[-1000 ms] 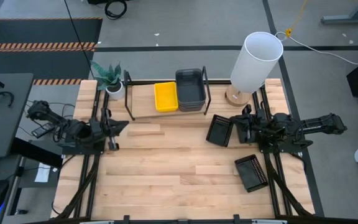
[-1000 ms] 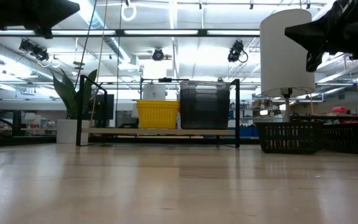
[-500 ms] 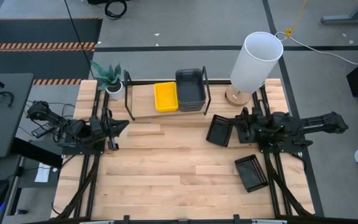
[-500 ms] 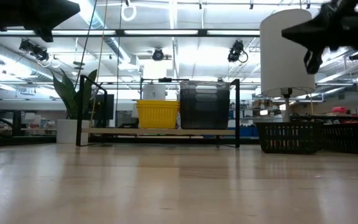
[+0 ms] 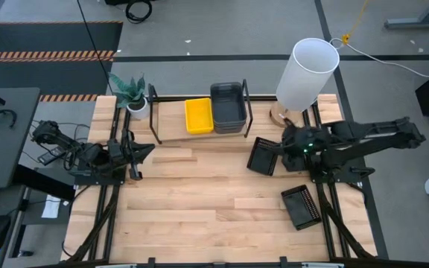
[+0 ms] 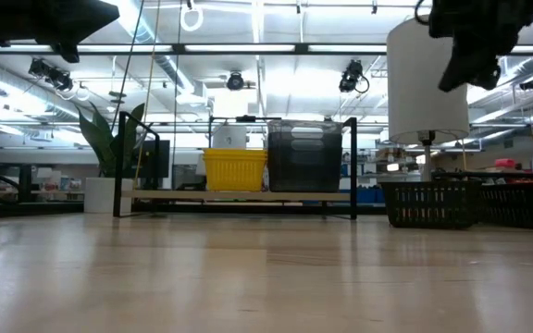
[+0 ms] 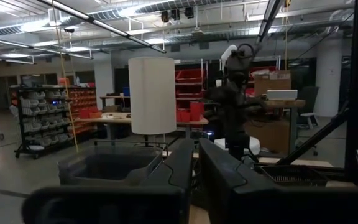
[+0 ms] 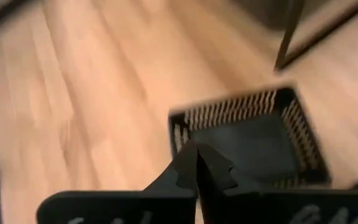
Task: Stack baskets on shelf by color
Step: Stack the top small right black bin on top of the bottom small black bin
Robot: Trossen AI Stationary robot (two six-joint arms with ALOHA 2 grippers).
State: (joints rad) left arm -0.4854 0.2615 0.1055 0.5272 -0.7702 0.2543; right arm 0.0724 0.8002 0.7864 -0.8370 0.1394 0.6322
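The shelf (image 5: 177, 128) stands at the table's far edge and carries a yellow basket (image 5: 199, 116) beside dark grey baskets (image 5: 228, 107), each resting on its bottom on the board. One black perforated basket (image 5: 264, 155) sits on the table right of the shelf, and another (image 5: 302, 206) lies nearer the near edge. My right gripper (image 8: 196, 163) is shut and points down over the first black basket (image 8: 247, 143), well above it in the low view (image 6: 453, 79). My left gripper (image 7: 196, 169) is shut and waits level at the table's left side (image 5: 136, 152).
A tall white lamp (image 5: 307, 71) stands on a round wooden base at the far right corner, close behind my right arm. A small potted plant (image 5: 129, 93) sits at the shelf's left end. Bare tabletop (image 5: 199, 201) stretches across the middle and near side.
My right arm has come down and its gripper has tipped from level to pointing down, ending over the black basket next to the shelf. The baskets have not moved.
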